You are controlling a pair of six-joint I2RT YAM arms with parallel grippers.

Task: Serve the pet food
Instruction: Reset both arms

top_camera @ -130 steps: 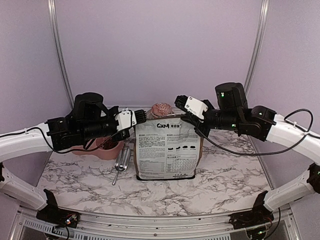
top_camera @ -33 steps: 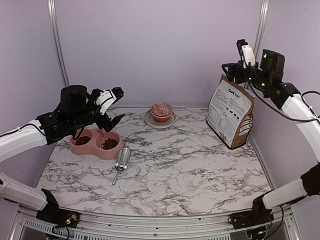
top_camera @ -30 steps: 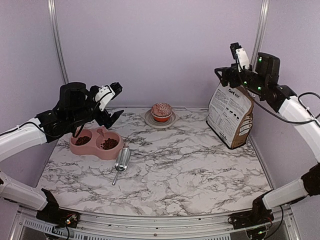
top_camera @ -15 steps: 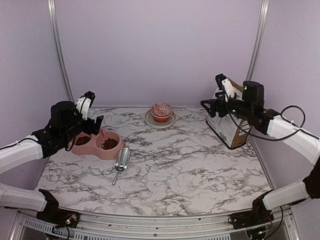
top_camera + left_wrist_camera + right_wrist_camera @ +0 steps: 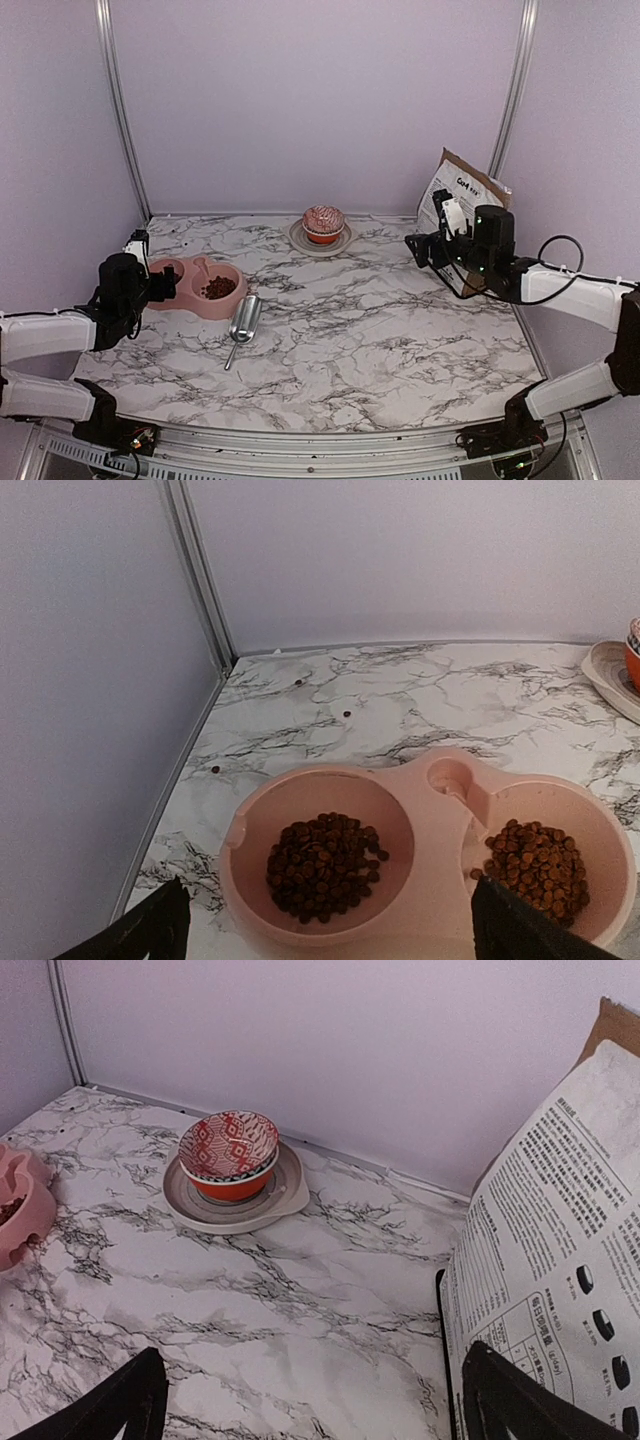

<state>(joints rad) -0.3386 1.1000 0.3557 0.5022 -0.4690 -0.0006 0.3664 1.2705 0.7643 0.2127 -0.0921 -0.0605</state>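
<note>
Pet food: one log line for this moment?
pet food: both wells of bowl | left gripper: open, empty, facing bowl | right gripper: open, empty, beside bag

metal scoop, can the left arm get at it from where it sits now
Probably yes. The metal scoop lies uncovered beside the pink double bowl, and the left gripper hangs open at the bowl's other end; it need only pass over the bowl.
</note>
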